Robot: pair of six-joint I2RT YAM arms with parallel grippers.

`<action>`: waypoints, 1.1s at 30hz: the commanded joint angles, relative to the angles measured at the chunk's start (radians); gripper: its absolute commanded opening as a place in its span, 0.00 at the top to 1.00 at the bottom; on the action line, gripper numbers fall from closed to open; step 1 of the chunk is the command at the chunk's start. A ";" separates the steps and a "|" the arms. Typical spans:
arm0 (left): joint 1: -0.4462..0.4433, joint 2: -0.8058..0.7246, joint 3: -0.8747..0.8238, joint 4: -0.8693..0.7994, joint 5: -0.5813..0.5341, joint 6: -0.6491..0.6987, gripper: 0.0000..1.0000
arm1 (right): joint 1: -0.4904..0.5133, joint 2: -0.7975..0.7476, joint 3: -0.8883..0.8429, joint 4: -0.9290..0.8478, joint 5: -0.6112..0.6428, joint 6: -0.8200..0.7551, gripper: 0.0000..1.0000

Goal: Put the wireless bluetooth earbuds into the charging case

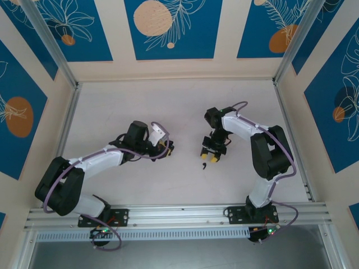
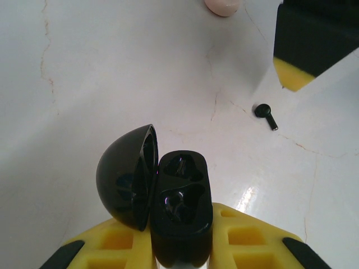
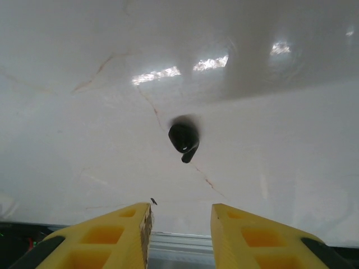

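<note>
My left gripper is shut on a black charging case, pinched between its yellow fingers. The case's domed lid hangs open to the left, and its two wells face up. Whether a bud sits in them I cannot tell. One black earbud lies loose on the white table, just ahead of my right gripper. That gripper is open, with nothing between its fingers. From above, the earbud lies just below the right gripper, to the right of the left gripper.
A pale pink rounded thing lies at the far edge of the left wrist view. The right gripper's finger hangs above the earbud there. An aluminium rail runs along the table's near edge, and patterned walls close the other three sides.
</note>
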 commanded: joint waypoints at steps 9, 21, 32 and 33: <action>-0.005 -0.019 0.043 -0.049 0.000 0.039 0.79 | 0.026 0.093 -0.039 0.053 -0.046 0.101 0.69; -0.005 -0.019 0.046 -0.054 0.001 0.033 0.78 | 0.033 0.136 -0.055 0.094 -0.034 0.087 0.71; -0.007 -0.009 0.047 -0.050 0.004 0.029 0.78 | 0.043 0.134 -0.052 0.121 0.064 0.066 0.79; -0.006 -0.005 0.045 -0.048 0.003 0.030 0.78 | 0.045 0.127 -0.050 0.123 0.075 0.062 0.80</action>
